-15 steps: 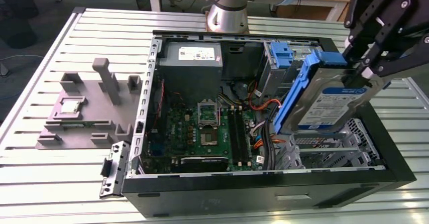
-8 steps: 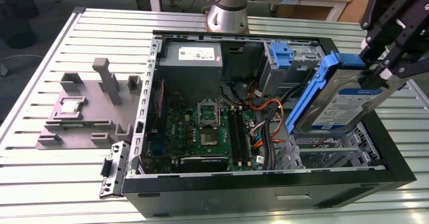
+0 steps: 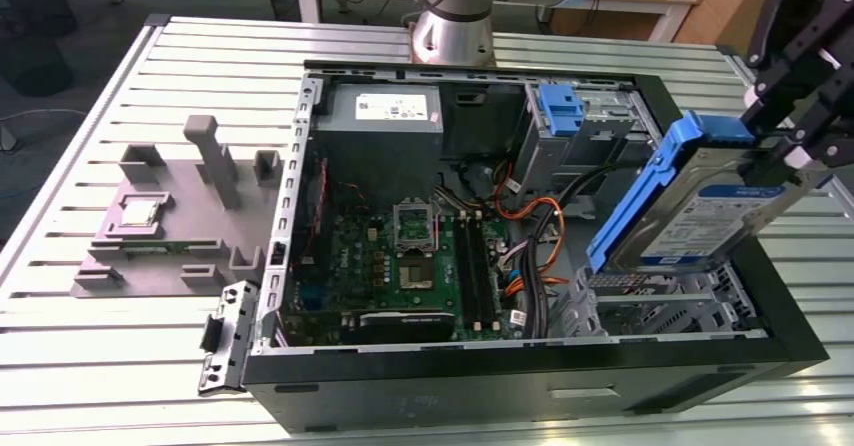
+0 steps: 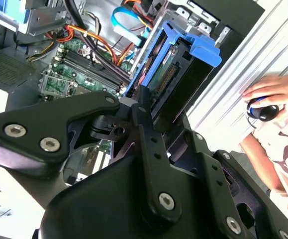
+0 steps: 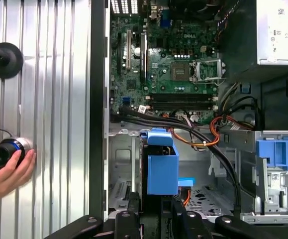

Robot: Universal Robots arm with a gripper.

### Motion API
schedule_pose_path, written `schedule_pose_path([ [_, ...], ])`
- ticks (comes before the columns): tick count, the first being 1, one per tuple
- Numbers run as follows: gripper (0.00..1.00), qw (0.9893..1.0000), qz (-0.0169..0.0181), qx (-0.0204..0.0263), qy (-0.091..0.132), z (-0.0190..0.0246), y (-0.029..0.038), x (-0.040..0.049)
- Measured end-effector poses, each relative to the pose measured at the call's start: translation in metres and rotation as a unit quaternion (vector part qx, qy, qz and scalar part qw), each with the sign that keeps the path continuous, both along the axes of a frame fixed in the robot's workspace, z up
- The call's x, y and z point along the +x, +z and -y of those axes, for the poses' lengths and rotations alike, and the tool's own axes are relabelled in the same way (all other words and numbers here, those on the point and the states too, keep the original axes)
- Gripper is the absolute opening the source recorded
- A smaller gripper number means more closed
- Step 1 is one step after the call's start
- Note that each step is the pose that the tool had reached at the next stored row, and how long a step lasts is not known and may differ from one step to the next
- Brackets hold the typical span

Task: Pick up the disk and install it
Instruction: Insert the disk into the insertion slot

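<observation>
The black fingers [image 4: 146, 119] sit closest, clamped on the disk [image 4: 178, 64] by its edges; the disk hangs tilted in its blue bracket above the open computer case [image 3: 534, 386] at the exterior view's right, over the metal drive cage [image 3: 654, 306] and apparently just clear of it. To seat it well, I judge the disk should be squared to the cage rails before it goes down; steer it away from the orange cables [image 3: 523, 209]; hold the grip firm so the bracket cannot twist
</observation>
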State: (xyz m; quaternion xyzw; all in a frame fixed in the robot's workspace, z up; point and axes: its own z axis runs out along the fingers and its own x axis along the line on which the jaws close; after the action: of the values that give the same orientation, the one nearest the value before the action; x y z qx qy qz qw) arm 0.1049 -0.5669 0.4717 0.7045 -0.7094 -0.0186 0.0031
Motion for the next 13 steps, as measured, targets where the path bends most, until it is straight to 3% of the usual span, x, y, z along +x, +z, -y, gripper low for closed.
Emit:
schedule_pose_path([
  [13, 0.35, 1.0, 0.0, 0.0, 0.0, 0.0033, -0.0134, 0.0052],
])
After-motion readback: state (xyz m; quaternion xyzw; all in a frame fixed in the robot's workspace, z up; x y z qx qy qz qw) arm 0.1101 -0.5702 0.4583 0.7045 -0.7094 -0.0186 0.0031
